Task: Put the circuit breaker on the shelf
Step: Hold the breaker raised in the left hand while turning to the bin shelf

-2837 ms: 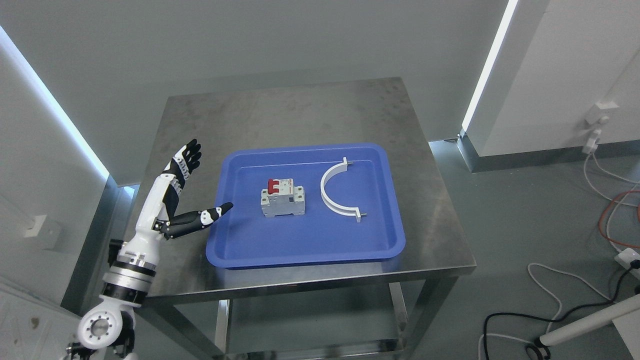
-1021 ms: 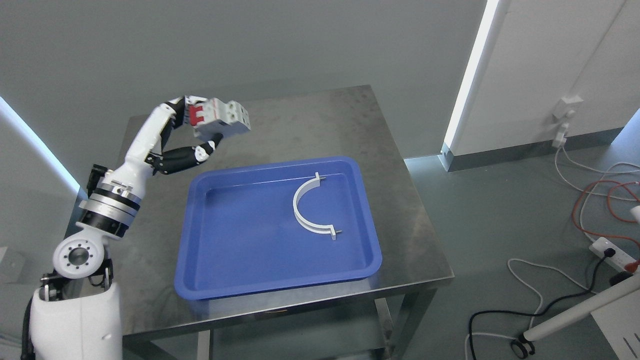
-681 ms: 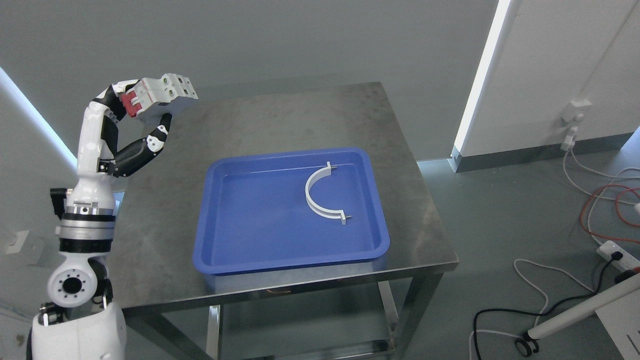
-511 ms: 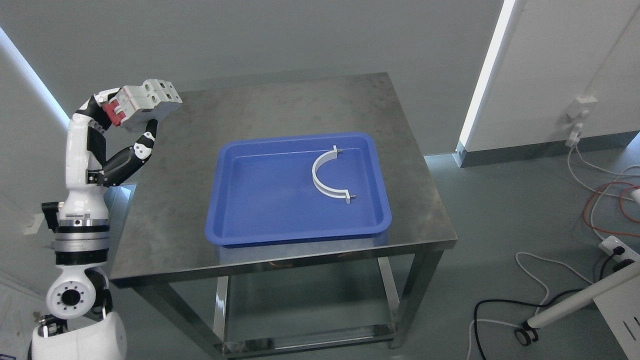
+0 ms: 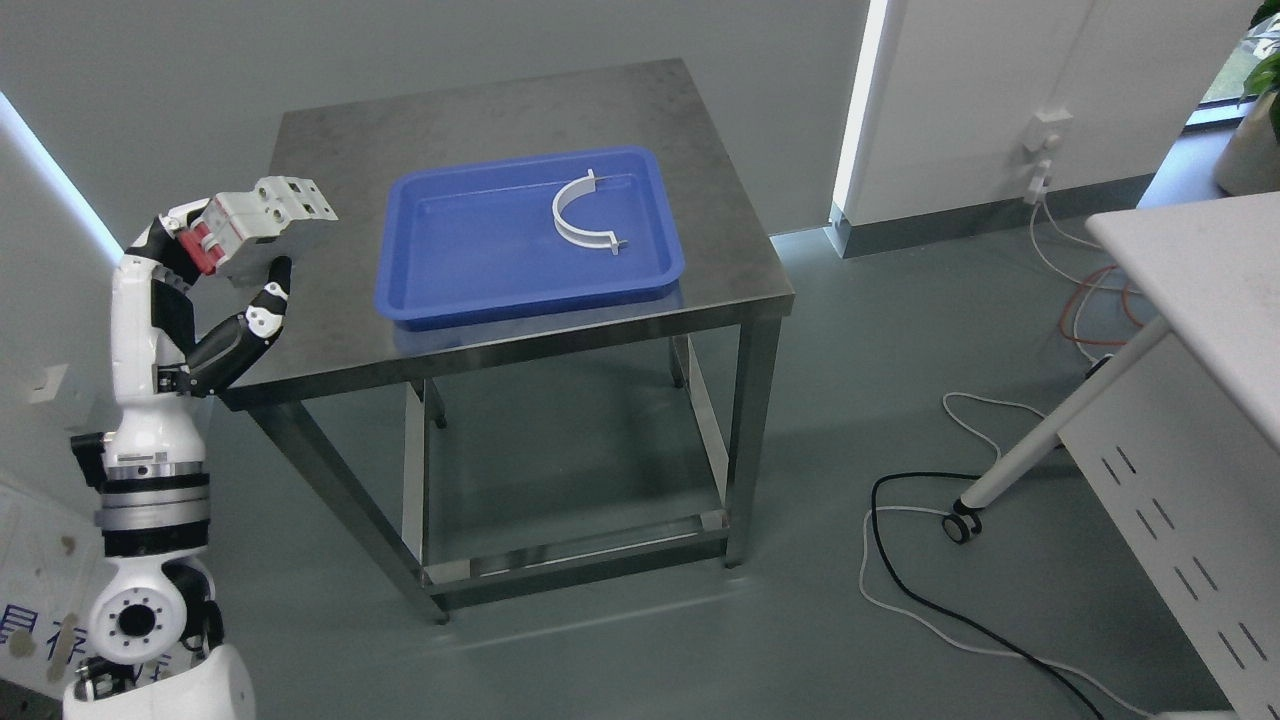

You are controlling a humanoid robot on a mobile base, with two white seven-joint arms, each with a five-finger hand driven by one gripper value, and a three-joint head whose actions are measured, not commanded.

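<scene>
- Breaker [image 5: 262,222] up in the air, clamped in the left hand [image 5: 215,265], red switch end toward the palm at 9 o'clock, grey-white body jutting out toward 3 o'clock.
- Fingers [image 5: 172,232] curled over the top of it, thumb [image 5: 262,305] pressed up from below at 6 o'clock.
- Held over the table's [image 5: 500,110] 9 o'clock edge, clear of the steel top, well apart from the tray [image 5: 470,270].
- Left arm rising straight up from the lower left corner, white forearm upright, black and silver wrist rings below.
- Blue tray lying mid-table, only a white half-ring clamp [image 5: 580,212] inside, sitting toward the tray's 2 o'clock corner, open side facing 3 o'clock.
- Steel table with an open frame beneath, low rails near the floor.
- White desk [image 5: 1200,270] cutting in at 3 o'clock, slanted leg on a caster [image 5: 958,527] below it.
- Black and white cables [image 5: 900,590] looping over the floor at 5 o'clock, orange one near the wall socket [image 5: 1045,135] at 2 o'clock.
- Plant pot [image 5: 1250,150] just peeking in at the top right corner.
</scene>
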